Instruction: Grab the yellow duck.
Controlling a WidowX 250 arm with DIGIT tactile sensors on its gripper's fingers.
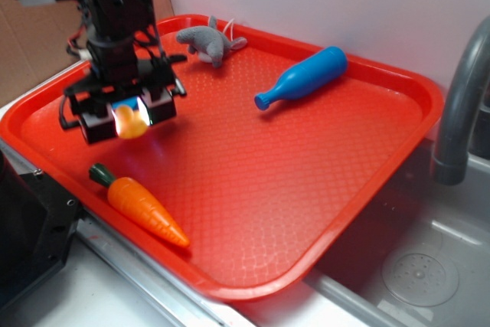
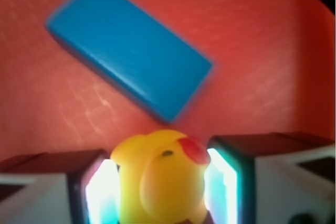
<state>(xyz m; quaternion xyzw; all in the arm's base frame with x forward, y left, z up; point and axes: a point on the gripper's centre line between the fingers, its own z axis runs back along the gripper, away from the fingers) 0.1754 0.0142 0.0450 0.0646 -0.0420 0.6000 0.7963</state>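
— Yellow duck [image 2: 160,179]: where does it sit?
— Between the two fingers of the hand [image 1: 130,118], which grasps it on both sides above the red tray [image 1: 321,189], near the tray's left rim.
— And around the duck?
— A blue block [image 2: 128,48] lies on the tray below it. An orange carrot [image 1: 145,210] rests nearer the front rim; a grey plush toy [image 1: 208,42] and a blue bottle [image 1: 302,78] lie toward the far rim.

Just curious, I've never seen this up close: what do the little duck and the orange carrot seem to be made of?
Yellow duck: probably soft rubber or vinyl, smooth and slightly glossy, rounded moulded shape. Carrot: looks like hard plastic, shiny with moulded ridges.
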